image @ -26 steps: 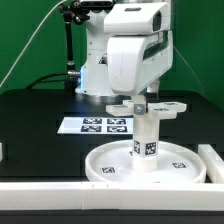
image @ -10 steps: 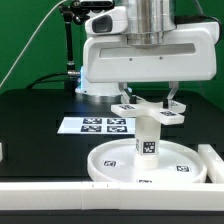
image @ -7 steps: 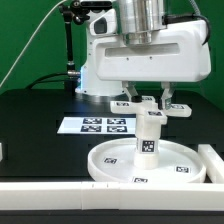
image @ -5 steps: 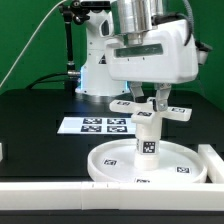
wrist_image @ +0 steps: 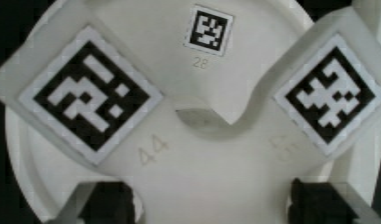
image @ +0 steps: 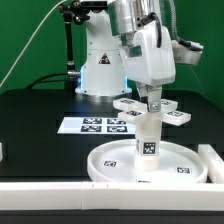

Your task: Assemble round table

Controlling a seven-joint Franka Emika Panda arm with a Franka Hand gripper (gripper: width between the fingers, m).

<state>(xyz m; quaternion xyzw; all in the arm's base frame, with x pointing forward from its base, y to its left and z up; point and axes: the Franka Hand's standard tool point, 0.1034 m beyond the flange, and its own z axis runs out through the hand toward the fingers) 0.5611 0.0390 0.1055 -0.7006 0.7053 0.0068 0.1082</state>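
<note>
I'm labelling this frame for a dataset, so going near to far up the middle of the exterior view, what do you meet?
White bar at the front edge → round disc → cylinder leg standing on its hub, cross-shaped foot on top under the gripper → marker board → robot base.

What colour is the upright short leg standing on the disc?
White plastic cylinder leg with a black-and-white square tag; clearest in the exterior view.
</note>
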